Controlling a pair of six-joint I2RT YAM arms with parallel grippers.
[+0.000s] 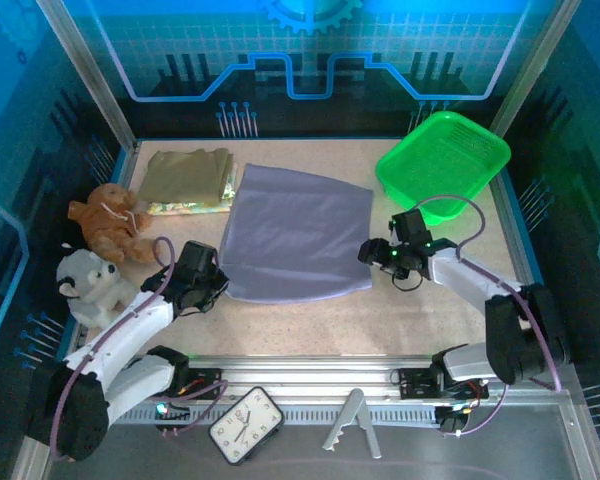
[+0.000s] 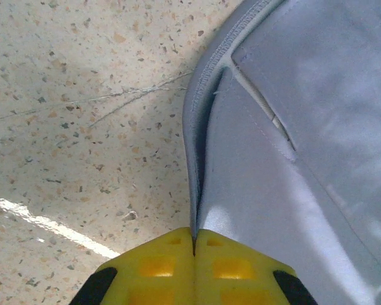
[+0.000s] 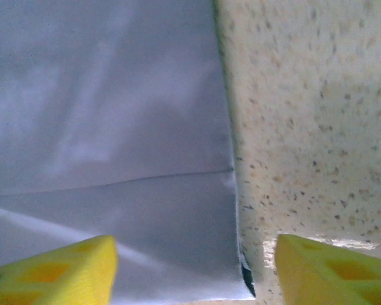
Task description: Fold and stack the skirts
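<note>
Centrally, item one: a plain lavender-grey cloth skirt [image 1: 298,232] lies spread flat on the speckled beige stone-look table [image 1: 310,320], wider at the near hem than at the far edge. Item two: a folded plain olive-khaki cloth skirt [image 1: 188,175] sits at the far left of the table, just beside the lavender-grey one. It is stacked on item three, a pale yellow-green floral-print cloth skirt [image 1: 185,207], of which a strip shows along the near edge. Item four: the left gripper [image 1: 215,285] sits at the near-left corner of the lavender-grey skirt. In the left wrist view its yellow fingers [image 2: 152,267] are pressed together, pinching the stitched hem edge of the skirt [image 2: 292,127] where it meets the table [image 2: 82,127]. Item five: the right gripper [image 1: 368,252] sits at the skirt's right edge. In the right wrist view its yellow fingers [image 3: 57,267] are spread apart, one over the cloth [image 3: 114,127] and one over the bare table [image 3: 317,114], with the skirt's corner between them. Item six: a bright green square plastic basket [image 1: 443,160] stands at the far right, well apart from the olive stack. Item seven: a brown plush toy [image 1: 105,225] and a pale grey plush toy [image 1: 90,283] lie at the left edge of the table.
</note>
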